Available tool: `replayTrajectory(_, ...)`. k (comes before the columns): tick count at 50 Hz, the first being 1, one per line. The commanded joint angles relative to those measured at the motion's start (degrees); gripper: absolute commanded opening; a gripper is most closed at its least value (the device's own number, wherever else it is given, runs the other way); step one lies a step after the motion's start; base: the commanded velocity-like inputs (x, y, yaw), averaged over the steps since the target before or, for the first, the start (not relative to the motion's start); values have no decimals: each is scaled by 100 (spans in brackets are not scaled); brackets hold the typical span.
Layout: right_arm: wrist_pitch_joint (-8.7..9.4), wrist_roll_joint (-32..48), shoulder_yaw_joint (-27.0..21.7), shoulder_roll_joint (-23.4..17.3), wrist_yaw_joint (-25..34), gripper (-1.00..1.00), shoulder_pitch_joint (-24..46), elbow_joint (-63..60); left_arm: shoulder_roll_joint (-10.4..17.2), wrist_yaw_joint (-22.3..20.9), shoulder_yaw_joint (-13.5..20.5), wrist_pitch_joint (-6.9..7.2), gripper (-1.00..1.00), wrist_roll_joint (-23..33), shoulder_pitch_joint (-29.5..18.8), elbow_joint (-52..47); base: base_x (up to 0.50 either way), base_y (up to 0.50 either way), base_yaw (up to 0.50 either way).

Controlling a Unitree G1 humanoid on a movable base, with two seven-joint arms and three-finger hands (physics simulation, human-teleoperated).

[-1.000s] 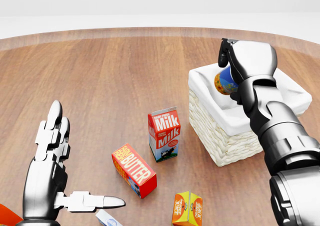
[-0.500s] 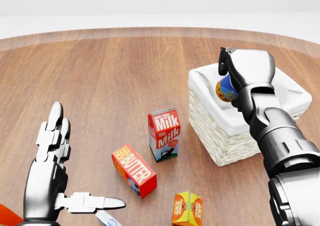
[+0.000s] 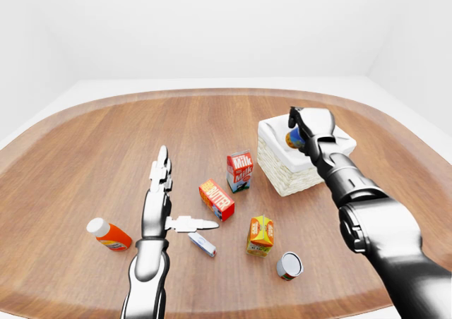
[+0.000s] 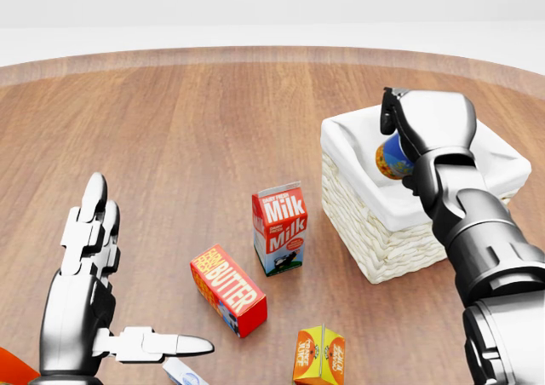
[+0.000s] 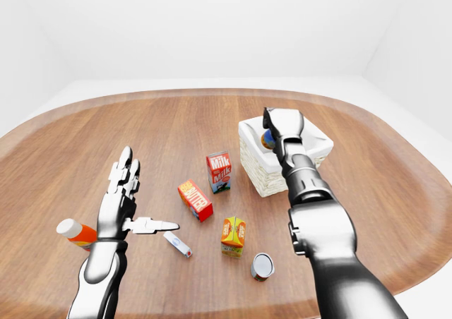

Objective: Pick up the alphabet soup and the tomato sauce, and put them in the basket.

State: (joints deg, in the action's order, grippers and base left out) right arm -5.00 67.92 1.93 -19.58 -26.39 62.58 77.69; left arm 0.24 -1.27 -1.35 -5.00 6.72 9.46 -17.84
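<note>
Since a second ago the right hand [image 4: 407,138] has slid a little to the right and lower in the head view, and the can with it. On the left of the left-eye view a bottle with an orange label [image 3: 109,235] lies on the wooden table [image 3: 85,164]. The left hand [image 4: 89,270] hovers with its fingers held together and holds nothing. Next come the butter box [image 4: 228,290], the milk carton [image 4: 280,228], a small orange carton [image 4: 319,356], and a can [image 3: 289,265] standing upright. On the right, the right hand's fingers pinch the blue and yellow can [image 4: 392,159] over the white-lined basket [image 4: 375,232].
</note>
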Motion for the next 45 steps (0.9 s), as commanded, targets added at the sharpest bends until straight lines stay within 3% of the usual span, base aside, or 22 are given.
replayTrajectory(1,0,-68,-81,-64,-168,-100,31,-33,5,-4,24,0,100,-38,-26,46,0,0,0)
replayTrajectory(15,0,-46,-74,-58,-181,-100,24,-21,5,-8,20,0,100,-33,-15,33,0,0,0)
replayTrajectory(16,0,-45,-75,-55,-182,-86,26,-21,5,-7,20,0,100,-31,-15,37,0,0,0)
replayTrajectory(17,0,-45,-75,-55,-183,-30,30,-23,5,-7,20,0,100,-31,-15,42,0,0,0)
replayTrajectory(18,0,-38,-72,-56,-198,-3,31,-24,5,-7,19,0,100,-31,-15,41,0,0,0)
replayTrajectory(19,0,-39,-75,-54,-193,100,25,-23,4,-7,18,0,100,-28,-14,42,0,0,0)
replayTrajectory(45,0,-59,-89,-71,-179,100,59,-26,4,-7,7,0,100,-14,-5,15,0,0,0)
